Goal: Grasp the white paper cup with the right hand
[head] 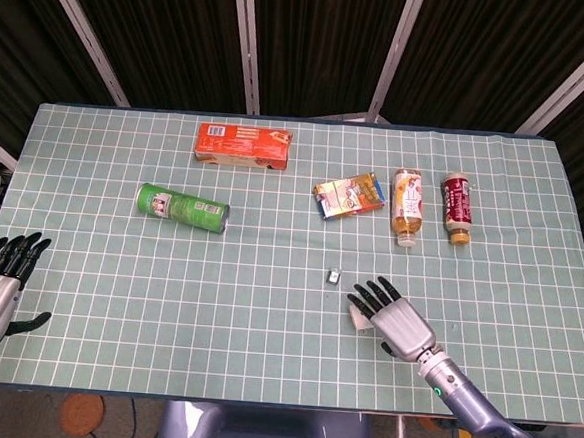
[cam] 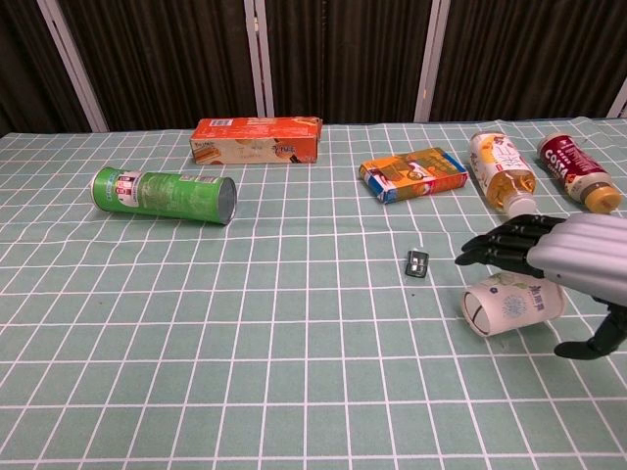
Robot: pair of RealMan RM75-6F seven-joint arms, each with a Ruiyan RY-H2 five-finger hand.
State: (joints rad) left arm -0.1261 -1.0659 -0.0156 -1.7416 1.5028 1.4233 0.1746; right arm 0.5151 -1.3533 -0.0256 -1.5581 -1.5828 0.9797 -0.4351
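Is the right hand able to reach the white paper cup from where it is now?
Probably yes: the right hand hovers open just above the lying white paper cup, nothing between them.

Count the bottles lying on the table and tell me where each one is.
2. The yellow-drink bottle lies far right of centre, beside the snack packet. The brown-drink bottle lies just right of it. None seems hidden.

Right robot hand [cam: 573, 257] spread above toppled paper cup [cam: 511, 304].
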